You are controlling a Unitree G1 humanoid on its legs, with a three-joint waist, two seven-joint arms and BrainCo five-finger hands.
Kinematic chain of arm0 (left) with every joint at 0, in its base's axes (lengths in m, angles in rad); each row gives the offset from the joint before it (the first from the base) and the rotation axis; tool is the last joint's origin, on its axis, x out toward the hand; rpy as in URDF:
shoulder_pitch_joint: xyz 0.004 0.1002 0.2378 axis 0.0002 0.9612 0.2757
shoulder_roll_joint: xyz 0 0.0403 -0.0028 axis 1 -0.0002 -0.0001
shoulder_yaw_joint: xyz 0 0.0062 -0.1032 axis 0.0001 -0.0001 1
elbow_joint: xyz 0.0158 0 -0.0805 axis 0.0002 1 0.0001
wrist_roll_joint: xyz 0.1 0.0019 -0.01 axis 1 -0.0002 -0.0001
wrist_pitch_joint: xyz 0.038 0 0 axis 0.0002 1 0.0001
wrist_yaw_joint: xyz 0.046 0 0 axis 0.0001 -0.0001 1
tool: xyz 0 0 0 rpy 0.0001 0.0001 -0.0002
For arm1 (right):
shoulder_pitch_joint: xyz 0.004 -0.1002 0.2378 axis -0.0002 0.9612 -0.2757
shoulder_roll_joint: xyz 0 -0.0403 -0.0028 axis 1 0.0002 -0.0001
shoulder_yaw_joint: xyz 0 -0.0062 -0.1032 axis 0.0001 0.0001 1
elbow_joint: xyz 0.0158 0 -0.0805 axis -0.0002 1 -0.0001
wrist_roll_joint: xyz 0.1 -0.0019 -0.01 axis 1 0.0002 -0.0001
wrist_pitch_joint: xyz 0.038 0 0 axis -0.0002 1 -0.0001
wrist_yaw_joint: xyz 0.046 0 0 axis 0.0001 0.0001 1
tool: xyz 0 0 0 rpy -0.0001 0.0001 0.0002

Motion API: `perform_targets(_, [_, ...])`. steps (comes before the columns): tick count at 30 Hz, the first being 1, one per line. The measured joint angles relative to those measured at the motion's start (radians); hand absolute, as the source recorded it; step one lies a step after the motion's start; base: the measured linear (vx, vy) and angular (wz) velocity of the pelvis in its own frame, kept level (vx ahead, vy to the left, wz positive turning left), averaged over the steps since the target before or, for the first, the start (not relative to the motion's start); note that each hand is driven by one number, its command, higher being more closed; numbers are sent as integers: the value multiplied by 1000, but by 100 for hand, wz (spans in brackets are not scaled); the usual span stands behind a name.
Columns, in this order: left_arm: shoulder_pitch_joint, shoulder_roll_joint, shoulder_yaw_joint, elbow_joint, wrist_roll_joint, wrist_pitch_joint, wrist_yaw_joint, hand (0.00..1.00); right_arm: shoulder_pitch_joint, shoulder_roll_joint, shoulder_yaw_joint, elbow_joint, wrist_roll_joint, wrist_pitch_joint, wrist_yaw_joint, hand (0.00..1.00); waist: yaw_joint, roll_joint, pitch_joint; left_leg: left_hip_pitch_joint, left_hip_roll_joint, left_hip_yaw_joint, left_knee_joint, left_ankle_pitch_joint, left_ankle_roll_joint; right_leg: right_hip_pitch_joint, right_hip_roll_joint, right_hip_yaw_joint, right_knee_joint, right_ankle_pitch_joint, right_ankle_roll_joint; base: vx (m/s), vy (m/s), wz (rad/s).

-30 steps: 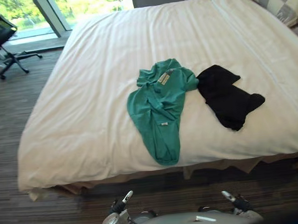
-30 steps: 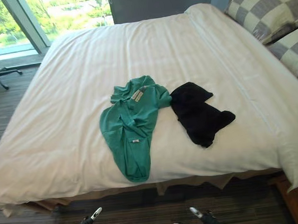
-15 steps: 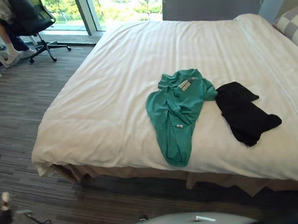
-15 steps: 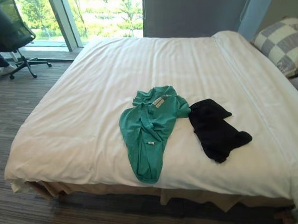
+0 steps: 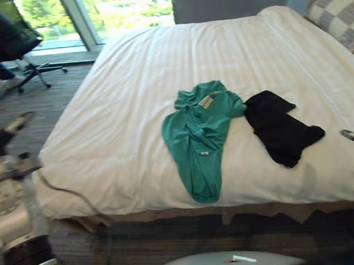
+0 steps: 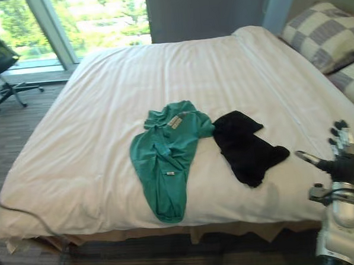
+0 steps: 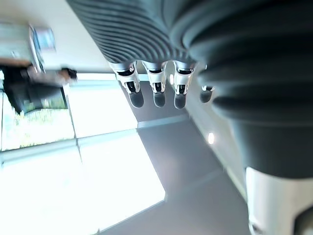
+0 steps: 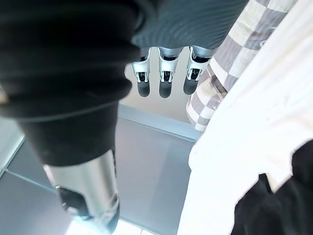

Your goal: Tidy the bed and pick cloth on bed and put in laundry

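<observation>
A green shirt lies crumpled near the front edge of the white bed. A black cloth lies just to its right, touching the shirt's sleeve. My left hand is raised over the floor, off the bed's left side; its fingers are straight and hold nothing. My right hand is raised at the bed's front right corner, to the right of the black cloth and apart from it. Its fingers are straight and empty, and the black cloth shows beyond them.
Checked pillows lie at the bed's far right. A black office chair stands by the window at the far left, with a person's legs beside it. Striped carpet runs along the bed's front and left sides.
The camera has shifted. Both arms have come up into view, the left at the left edge and the right at the right edge. The clothes lie as before.
</observation>
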Motion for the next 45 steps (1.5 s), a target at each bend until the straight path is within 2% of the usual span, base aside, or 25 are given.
perform_targets(2, [-42,0,-85,0,87,18,2,0,32,11,36,-37,-10,36,5,0,-9,-10,10,-4,6,22,10,-14,-3,-25,8,35,12,0,0,-41,-21,-46])
perform_targets(4, [-61,0,-112,0,125,75,2,0,43,37,53,-87,-18,50,8,0,-34,-13,18,-4,5,25,10,-15,-2,-31,8,48,17,0,0,-38,-15,-16])
perform_targets(5, [-68,0,-128,0,143,107,6,0,61,36,72,-123,-28,55,9,0,-35,-10,25,-9,5,29,10,-15,-2,-47,8,58,25,0,0,-40,-9,-16])
perform_targets(7, [-82,4,-136,27,204,139,40,0,68,35,96,-150,-28,71,8,0,-34,-5,33,-39,8,44,12,-15,-2,-91,10,77,40,0,-1,-58,-13,-22])
perform_targets(8, [-99,13,-137,65,213,141,47,0,65,34,101,-154,-28,74,8,0,-32,-4,41,-47,9,49,15,-14,-1,-105,11,82,47,1,-1,-88,-19,-28])
perform_targets(10, [-191,112,-185,316,230,151,85,0,46,13,127,-153,-27,84,9,0,-30,2,65,-85,16,81,29,-12,1,-170,19,124,65,9,-7,-74,-19,-41])
perform_targets(12, [-266,164,-222,405,230,173,117,0,1,-4,146,-155,-15,84,14,0,-34,2,92,-115,19,112,41,-11,3,-229,21,159,97,10,-9,-84,-15,-48])
perform_targets(14, [-375,176,-285,409,229,217,155,0,-34,-22,164,-190,13,84,20,0,-36,-2,122,-170,20,134,63,-8,7,-308,18,187,144,10,-9,-81,-16,-36])
perform_targets(16, [-517,181,-361,411,239,286,186,0,-77,-21,184,-302,25,70,22,0,-57,-1,184,-239,22,154,70,2,21,-405,12,205,194,10,-9,-81,-38,-20])
perform_targets(19, [-602,175,-433,410,272,363,202,0,-91,-22,210,-417,56,52,20,0,-83,-6,247,-291,31,189,89,3,22,-481,11,225,229,10,-9,-24,-33,-25])
perform_targets(22, [-639,151,-476,409,284,405,236,0,-66,-26,213,-504,93,35,10,0,-92,-9,277,-323,48,218,103,3,22,-517,22,230,234,13,-14,71,-62,-13])
perform_targets(26, [-675,141,-491,388,285,422,266,0,-61,-45,240,-558,131,18,12,0,-91,-12,305,-354,61,247,138,2,20,-558,26,243,263,12,-16,85,-37,-7])
perform_targets(31, [-748,139,-531,380,285,443,275,0,-77,-62,242,-585,174,10,34,0,-85,-15,338,-390,70,276,173,1,21,-605,24,256,295,12,-16,63,-14,-4])
perform_targets(33, [-754,132,-538,381,286,474,260,0,-104,-63,241,-585,202,-1,57,0,-87,-15,349,-397,71,301,192,1,21,-627,23,275,320,12,-16,67,-9,-17])
perform_targets(38, [-794,88,-568,416,402,585,177,0,-149,-64,228,-632,263,-14,115,0,-100,-11,376,-443,79,328,254,-4,29,-687,15,296,364,11,-16,60,-29,-11])
perform_targets(39, [-809,81,-566,418,430,607,157,100,-155,-64,224,-649,283,-22,126,0,-102,-8,377,-461,84,329,272,-7,34,-706,13,296,377,11,-16,60,-50,1])
perform_targets(42, [-814,63,-578,421,484,616,83,100,-194,-64,222,-659,298,-29,149,0,-91,13,387,-471,93,328,300,-14,44,-734,11,295,435,11,-16,40,-39,7])
perform_targets(45, [-818,70,-603,421,586,630,4,100,-252,-70,226,-659,298,-33,161,0,-89,17,387,-472,91,326,320,-17,48,-753,1,293,484,11,-16,29,-51,6])
